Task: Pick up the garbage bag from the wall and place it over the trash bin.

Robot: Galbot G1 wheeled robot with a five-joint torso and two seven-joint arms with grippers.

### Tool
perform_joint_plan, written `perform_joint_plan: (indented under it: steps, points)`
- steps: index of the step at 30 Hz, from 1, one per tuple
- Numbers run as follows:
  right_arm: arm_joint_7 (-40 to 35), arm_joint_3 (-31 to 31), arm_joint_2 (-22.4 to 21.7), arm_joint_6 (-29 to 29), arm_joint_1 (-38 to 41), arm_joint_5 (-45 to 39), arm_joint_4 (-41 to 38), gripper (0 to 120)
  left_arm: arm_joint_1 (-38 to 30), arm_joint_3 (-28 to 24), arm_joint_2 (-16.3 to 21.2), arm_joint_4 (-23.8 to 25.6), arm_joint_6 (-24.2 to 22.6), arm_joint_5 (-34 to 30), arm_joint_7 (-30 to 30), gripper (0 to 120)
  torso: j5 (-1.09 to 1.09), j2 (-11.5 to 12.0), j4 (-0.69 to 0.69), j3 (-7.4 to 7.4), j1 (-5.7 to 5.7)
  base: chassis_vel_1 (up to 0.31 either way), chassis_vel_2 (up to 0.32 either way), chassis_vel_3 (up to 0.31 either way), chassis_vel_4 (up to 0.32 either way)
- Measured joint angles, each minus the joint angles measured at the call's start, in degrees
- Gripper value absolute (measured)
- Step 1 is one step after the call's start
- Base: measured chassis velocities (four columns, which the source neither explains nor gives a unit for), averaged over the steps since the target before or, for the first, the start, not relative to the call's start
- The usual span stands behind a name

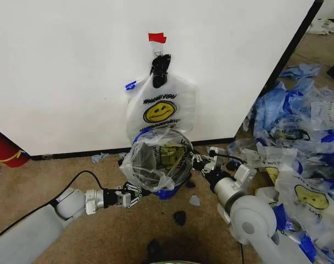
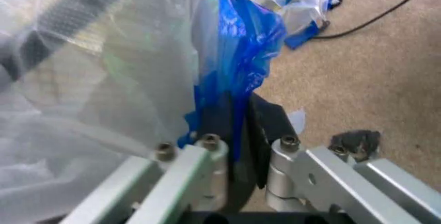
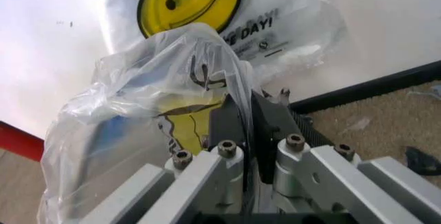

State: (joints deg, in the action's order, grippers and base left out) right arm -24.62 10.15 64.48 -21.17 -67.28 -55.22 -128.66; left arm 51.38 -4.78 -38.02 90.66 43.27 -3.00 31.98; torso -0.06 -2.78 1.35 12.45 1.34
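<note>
Garbage bag (image 1: 156, 157) is stretched open over the trash bin (image 1: 168, 192) on the carpet floor (image 1: 73, 181), just below the wall (image 1: 62, 71); yellow smiley and part of the black print show through the plastic, not readable there. Left hand (image 1: 138, 193) is opening at the bag's near-left rim, pads parting on film and blue tape (image 2: 241, 43). Right hand (image 1: 199, 163) is clamped on the right rim, plastic pinched between its fingers (image 3: 231, 123). A second white bag (image 1: 160, 110) hangs on the wall from a black clip (image 1: 159, 69) under a red tag (image 1: 157, 37), directly behind the bin; reads "THANK YOU", smiley, then "...E DAY!" Pile of similar bags with blue strips (image 1: 299, 132) lies right of the bin. Red cylinder (image 1: 5, 148) at far left. Black scraps (image 1: 179, 218) on the floor between the arms.
</note>
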Motion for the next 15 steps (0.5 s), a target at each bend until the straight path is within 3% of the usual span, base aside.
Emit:
perform_joint_plan:
  steps: [6, 8, 12, 15]
  points:
    - [0.21, 0.11, -0.16, 0.15, -0.08, 0.36, 0.22, 1, -0.29, -0.04, 0.11, -1.58, 0.12, 0.61, 1.92, 35, 0.00, 0.00, 0.00, 0.00, 0.00, 0.000, 0.000, 0.000, 0.000]
    - [0.22, 0.11, -0.16, 0.15, -0.08, 0.37, 0.22, 1, -0.31, -0.04, 0.11, -1.64, 0.13, 0.65, 1.97, 35, -0.01, 0.00, 0.00, 0.00, 0.00, 0.000, 0.000, 0.000, 0.000]
    - [0.60, 0.17, -0.40, 0.35, -0.98, 1.19, 0.33, 1, -1.45, 0.97, -0.64, -6.23, 1.09, 2.38, 6.25, 58, -0.01, 0.00, 0.01, 0.00, 0.00, 0.000, 0.000, 0.000, 0.000]
    - [0.93, 0.13, -0.50, 0.53, -1.39, 1.64, 0.65, 1, -1.67, 1.54, -0.66, -7.52, 1.33, 2.67, 7.15, 67, -0.01, 0.00, 0.00, 0.00, 0.00, 0.000, 0.000, 0.000, 0.000]
